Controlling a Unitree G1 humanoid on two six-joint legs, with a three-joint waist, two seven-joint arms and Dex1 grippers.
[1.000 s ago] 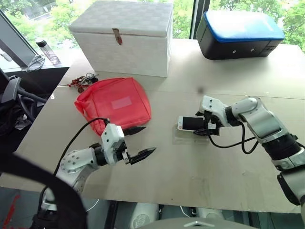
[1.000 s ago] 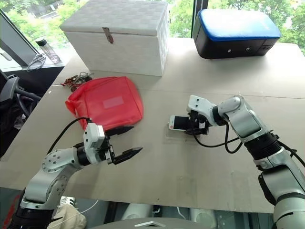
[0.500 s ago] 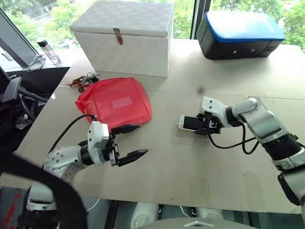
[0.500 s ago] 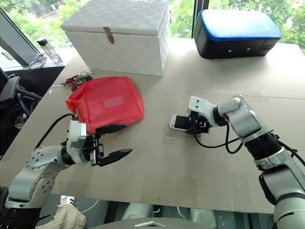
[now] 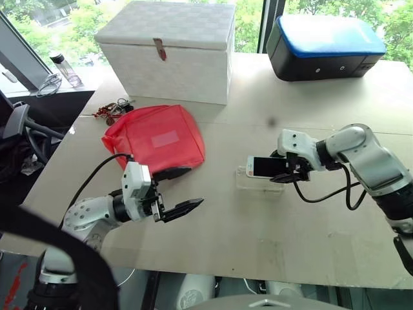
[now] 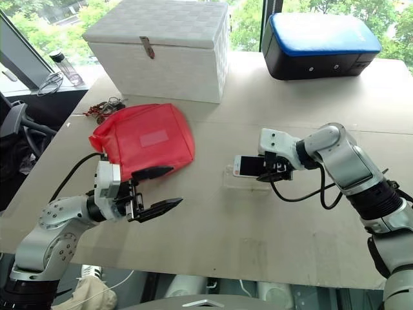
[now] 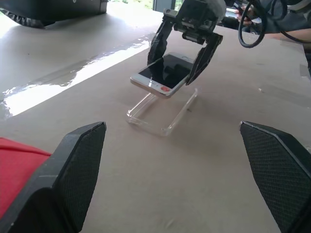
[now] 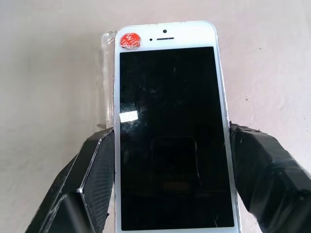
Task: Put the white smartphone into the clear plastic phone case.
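White smartphone sits between the two black fingers of the right gripper, pinched by its long sides, screen up. It hangs in the air just above the clear plastic phone case, not touching it. The case lies flat on the table, open side up. The phone's long side runs nearly the same way as the case's long side, so I think it only needs to go down and line up with the rim. The right arm reaches in from the right, its gripper tipped down toward the case. The left gripper is spread wide and holds nothing. It points toward the case from near the red pouch, well apart from the phone.
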